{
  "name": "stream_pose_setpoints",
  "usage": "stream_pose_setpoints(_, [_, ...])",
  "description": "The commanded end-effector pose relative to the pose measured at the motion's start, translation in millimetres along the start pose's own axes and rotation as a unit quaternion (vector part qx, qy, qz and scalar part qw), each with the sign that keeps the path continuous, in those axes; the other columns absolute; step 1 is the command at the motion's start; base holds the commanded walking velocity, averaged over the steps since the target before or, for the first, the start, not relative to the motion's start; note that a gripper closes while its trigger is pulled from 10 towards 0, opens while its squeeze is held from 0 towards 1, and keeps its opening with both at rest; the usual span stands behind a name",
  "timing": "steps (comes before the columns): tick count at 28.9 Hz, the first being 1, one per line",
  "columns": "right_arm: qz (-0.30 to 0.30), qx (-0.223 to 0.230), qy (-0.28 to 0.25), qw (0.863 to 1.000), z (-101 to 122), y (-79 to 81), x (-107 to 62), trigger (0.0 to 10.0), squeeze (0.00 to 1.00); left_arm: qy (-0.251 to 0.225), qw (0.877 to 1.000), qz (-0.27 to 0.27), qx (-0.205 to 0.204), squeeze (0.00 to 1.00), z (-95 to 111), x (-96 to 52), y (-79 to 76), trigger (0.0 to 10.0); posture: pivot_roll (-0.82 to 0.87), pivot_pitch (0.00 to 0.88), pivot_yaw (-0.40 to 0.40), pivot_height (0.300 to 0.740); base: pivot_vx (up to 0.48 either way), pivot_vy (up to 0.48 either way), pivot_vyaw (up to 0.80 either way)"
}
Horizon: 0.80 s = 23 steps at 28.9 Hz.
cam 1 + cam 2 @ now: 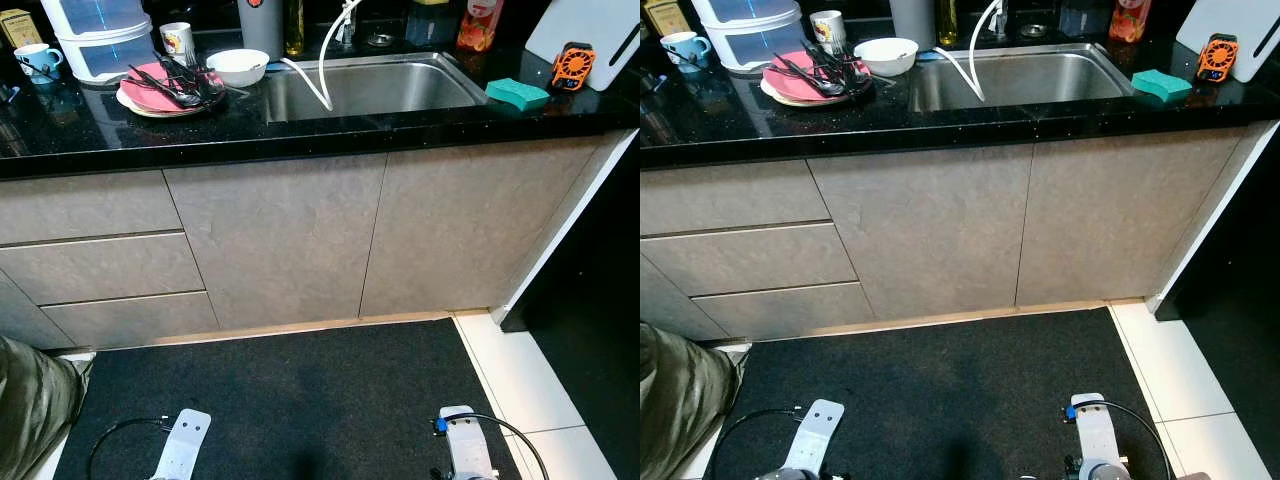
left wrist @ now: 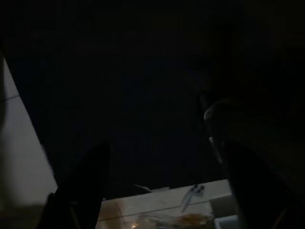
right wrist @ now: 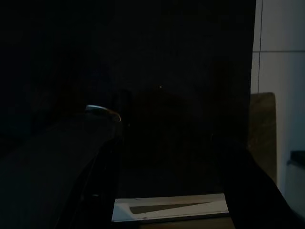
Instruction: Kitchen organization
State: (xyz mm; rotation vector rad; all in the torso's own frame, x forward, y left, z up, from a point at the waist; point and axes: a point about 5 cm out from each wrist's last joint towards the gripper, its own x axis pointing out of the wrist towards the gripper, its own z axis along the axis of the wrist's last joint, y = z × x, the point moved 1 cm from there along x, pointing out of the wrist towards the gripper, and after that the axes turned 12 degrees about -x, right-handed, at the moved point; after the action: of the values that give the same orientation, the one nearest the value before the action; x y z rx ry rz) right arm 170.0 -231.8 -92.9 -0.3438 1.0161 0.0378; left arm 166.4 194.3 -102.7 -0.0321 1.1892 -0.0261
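Observation:
A black stone counter (image 1: pixel 300 125) runs across the top of the eye views, with a steel sink (image 1: pixel 400 88) set in it. A white hose (image 1: pixel 322 75) hangs into the sink. Left of the sink, a pink plate (image 1: pixel 140 92) on a white plate carries several black utensils (image 1: pixel 178 82). A white bowl (image 1: pixel 238 66) sits beside it. A green sponge (image 1: pixel 517 94) lies right of the sink. Both white arms hang low over the mat, left arm (image 1: pixel 182 442) and right arm (image 1: pixel 466 448). In the dark wrist views, the left gripper (image 2: pixel 166 148) and right gripper (image 3: pixel 178 143) show fingers spread, holding nothing.
Stacked clear containers (image 1: pixel 100 35), two mugs (image 1: pixel 35 60) (image 1: pixel 177 40) and bottles (image 1: pixel 480 22) line the counter's back. An orange gadget (image 1: pixel 573 66) rests on a white board (image 1: pixel 590 25). Grey drawers (image 1: pixel 100 265) and cabinet doors (image 1: pixel 280 240) stand below. A black mat (image 1: pixel 280 400) covers the floor; olive clothing (image 1: pixel 30 400) is at the lower left.

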Motion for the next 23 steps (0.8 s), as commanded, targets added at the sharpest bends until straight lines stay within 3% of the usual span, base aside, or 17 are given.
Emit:
stream_pose_setpoints(1, [0.012,-0.004,-0.013,1.0,6.0,3.4,0.8,10.0,0.0,0.002,1.0,0.005,-0.002,0.0,-3.1,-0.4,2.7,10.0,-0.03,0.001,0.046,0.74,0.0,0.0,0.8])
stream_pose_setpoints(23, [0.022,-0.001,-0.015,1.0,3.8,5.4,0.3,10.0,0.0,0.004,1.0,0.008,-0.007,0.0,-5.6,-0.6,4.1,10.0,-0.03,0.01,0.042,0.74,0.0,0.0,0.8])
